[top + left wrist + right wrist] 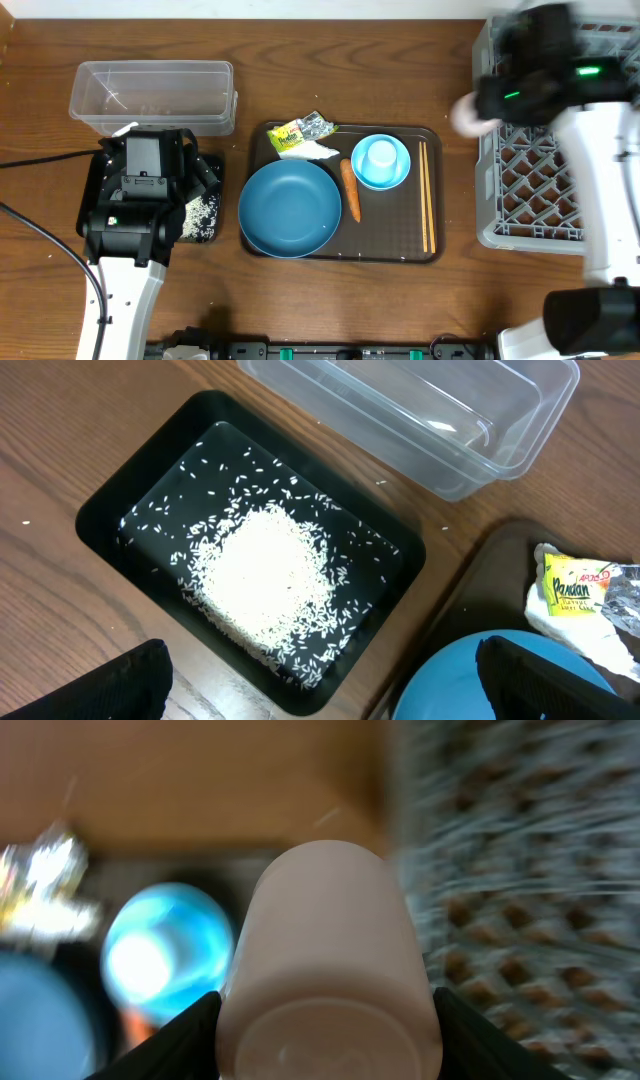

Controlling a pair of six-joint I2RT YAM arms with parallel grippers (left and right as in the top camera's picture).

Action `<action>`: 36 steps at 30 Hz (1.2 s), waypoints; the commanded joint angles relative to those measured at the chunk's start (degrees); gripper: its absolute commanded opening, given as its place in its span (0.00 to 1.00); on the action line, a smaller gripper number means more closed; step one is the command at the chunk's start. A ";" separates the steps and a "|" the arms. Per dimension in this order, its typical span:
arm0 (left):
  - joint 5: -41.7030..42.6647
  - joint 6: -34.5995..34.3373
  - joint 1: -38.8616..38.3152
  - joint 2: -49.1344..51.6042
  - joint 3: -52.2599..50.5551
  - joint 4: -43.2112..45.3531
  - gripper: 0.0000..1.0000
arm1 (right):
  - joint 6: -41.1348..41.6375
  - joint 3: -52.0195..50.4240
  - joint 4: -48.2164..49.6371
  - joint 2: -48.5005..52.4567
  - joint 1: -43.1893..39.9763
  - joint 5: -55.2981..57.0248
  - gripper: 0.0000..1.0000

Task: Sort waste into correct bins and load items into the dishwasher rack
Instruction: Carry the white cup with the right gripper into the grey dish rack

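a wooden table [330, 60] seen from above. the right gripper [328, 1045] has its jaws partly closed around a small white cup [330, 950], with one dark finger on each side of it. the cup is held in the air at the left edge of the grey dishwasher rack [540, 200], which stands at the right of the table; this part of the scene is blurred. the left gripper [330, 695] has its jaws spread wide and holds nothing. it hangs over a shallow black tray [110, 510] at the left, where a heap of white rice [265, 575] lies. a clear plastic tub [150, 95] sits just behind the black tray. in the middle, a brown serving tray [400, 250] carries a wide dark-blue bowl [290, 208], a small light-blue bowl [380, 162], an orange carrot [351, 190] between the two bowls, a pair of wooden chopsticks [427, 195] along its right side, and a yellow-and-silver wrapper [303, 128] touching a scrap of white tissue [312, 152] at its far edge.
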 commanded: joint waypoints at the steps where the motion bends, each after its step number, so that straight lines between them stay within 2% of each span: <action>1: -0.74 -0.46 0.24 0.00 0.87 -0.15 1.00 | -0.44 1.90 2.12 -0.52 -9.73 1.07 0.42; 7: -0.72 -0.46 0.24 0.00 0.87 -0.15 1.00 | -0.15 1.86 10.91 2.49 -24.96 4.20 0.49; 12: -0.74 -0.46 0.24 0.00 0.87 -0.15 1.00 | -1.11 1.86 12.44 7.32 -32.50 3.28 0.51; 14: -0.72 -0.46 0.24 0.00 0.87 -0.15 1.00 | -1.57 1.86 12.09 9.14 -34.10 2.99 0.56; 16: -0.74 -0.46 0.24 0.00 0.87 -0.15 1.00 | -1.57 1.86 11.80 10.64 -34.97 2.99 0.62; 19: -0.74 -0.46 0.24 0.00 0.87 -0.15 1.00 | -1.60 1.86 11.43 11.89 -35.17 3.02 0.63; 25: -0.74 -0.46 0.24 0.00 0.87 -0.15 1.00 | -0.94 1.88 10.86 12.00 -35.10 2.75 0.85; 36: -0.72 -0.46 0.24 0.00 0.87 -0.15 1.00 | -0.07 1.97 9.92 8.35 -32.59 -5.38 0.86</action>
